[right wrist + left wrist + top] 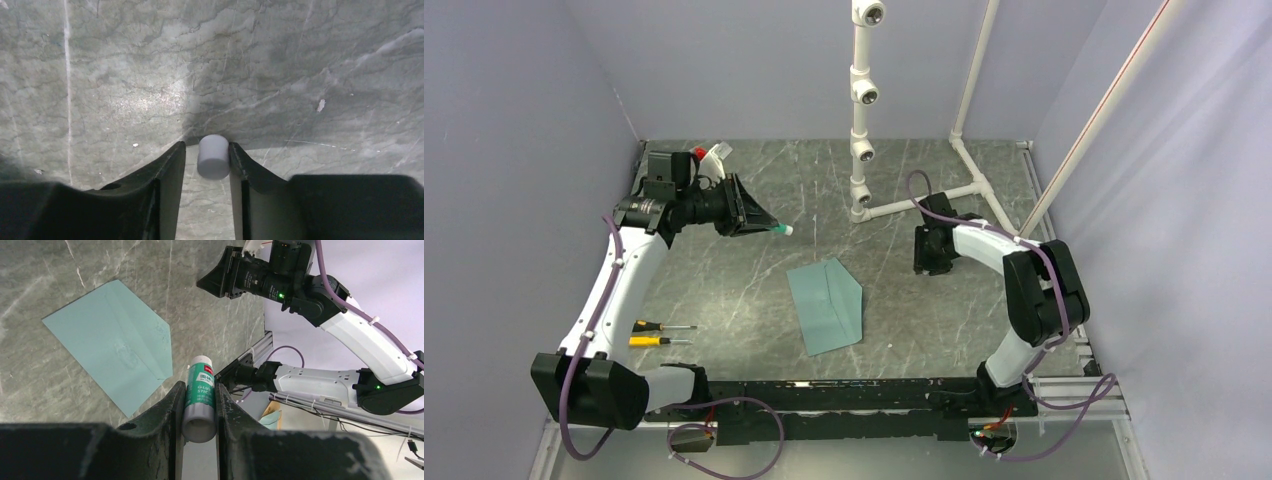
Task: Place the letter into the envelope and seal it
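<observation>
Tabletop (50,270) bears the envelope (112,335) apart from left end effector (200,390) clamping glue stick (200,399).

I note both arms alike: left arm (616,285) and right arm (984,243) carry white shells between black joint housings, purple cable (320,262) looped alongside. Left hand (200,386): matte black fingers (160,422), scuffed grey. Green light (280,295) on right arm, 1 o'clock in my left wrist view.
</observation>
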`<state>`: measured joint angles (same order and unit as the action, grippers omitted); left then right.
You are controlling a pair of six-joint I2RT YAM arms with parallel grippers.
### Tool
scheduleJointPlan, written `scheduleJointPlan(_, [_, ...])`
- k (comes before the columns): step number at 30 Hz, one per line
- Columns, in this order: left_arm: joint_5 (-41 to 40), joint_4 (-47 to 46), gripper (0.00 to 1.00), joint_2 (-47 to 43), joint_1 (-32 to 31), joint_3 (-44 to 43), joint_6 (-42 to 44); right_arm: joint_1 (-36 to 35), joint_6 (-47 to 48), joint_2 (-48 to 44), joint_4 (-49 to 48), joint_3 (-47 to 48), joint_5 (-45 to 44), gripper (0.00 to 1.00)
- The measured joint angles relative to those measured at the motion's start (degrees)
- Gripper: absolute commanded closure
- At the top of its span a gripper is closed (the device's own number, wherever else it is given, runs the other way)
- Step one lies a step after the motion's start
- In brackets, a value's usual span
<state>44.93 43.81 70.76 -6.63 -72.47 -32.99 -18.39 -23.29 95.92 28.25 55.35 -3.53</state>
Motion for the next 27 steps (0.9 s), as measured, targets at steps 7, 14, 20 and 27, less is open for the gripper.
scheduleJointPlan(7, [-0.3,0.1,0.97,0.0,0.0,-0.6,0.0,0.0,1.0,0.1,2.2,1.7,0.0,0.48])
scheduleJointPlan(14, [0.5,-1.4,0.98,-0.2,0.0,-0.7,-0.3,0.0,1.2,-3.4,4.1,4.0,0.6,0.49])
scheduleJointPlan(20, [2.5,-4.0,0.98,-0.2,-1.3,-0.7,-1.4,0.0,1.6,-27.4,-7.6,-4.3,8.6,0.37])
scheduleJointPlan(27, [6.9,-9.0,0.98,1.6,-6.1,-0.7,-3.9,-0.6,1.0,-44.4,-28.2,-9.3,30.6,0.33])
